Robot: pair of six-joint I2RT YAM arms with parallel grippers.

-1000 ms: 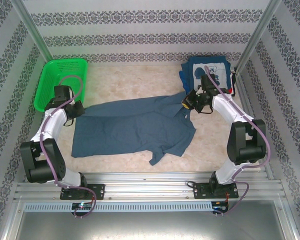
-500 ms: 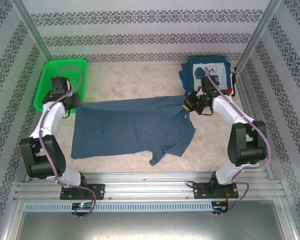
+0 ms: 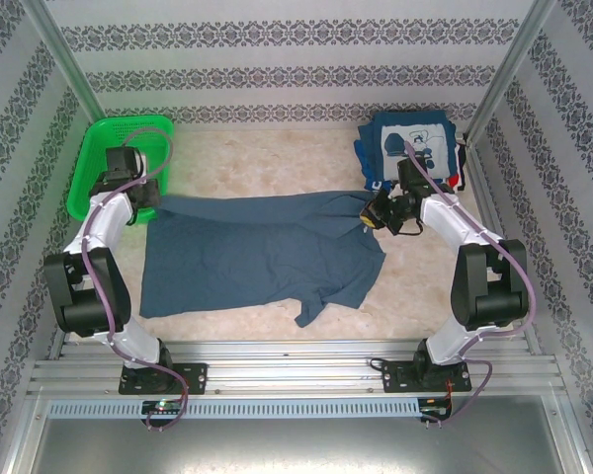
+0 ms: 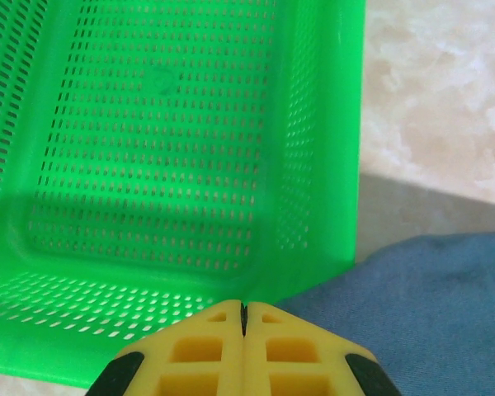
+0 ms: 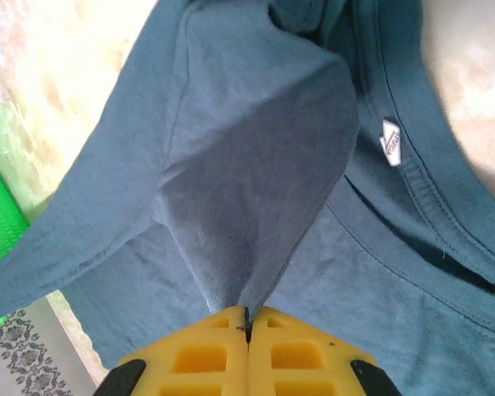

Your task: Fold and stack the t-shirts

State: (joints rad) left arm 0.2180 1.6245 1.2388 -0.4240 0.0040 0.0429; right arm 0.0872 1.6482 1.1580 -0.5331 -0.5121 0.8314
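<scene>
Left end effector (image 3: 150,204), jaws fully closed, sits at the far-left hem corner of the slate-blue t-shirt (image 3: 262,252), beside the green basket (image 3: 119,148). In the left wrist view the closed tips (image 4: 243,318) meet over the basket's near wall (image 4: 165,165), and blue cloth (image 4: 429,313) runs under them from the right; the pinch itself is hidden.

Right end effector (image 3: 369,211), jaws likewise closed, grips a tented fold of the shirt near its collar (image 5: 256,190).

The shirt lies spread across the middle of the tabletop (image 3: 277,158).

Compared with one second earlier, the left end effector has shifted toward the far left, drawing the hem corner with it, so the shirt's far edge runs straighter. The right has barely moved.

The right wrist view alone resolves the white neck label (image 5: 391,142). The top view alone shows the navy printed t-shirts (image 3: 415,148) stacked at the far right.
</scene>
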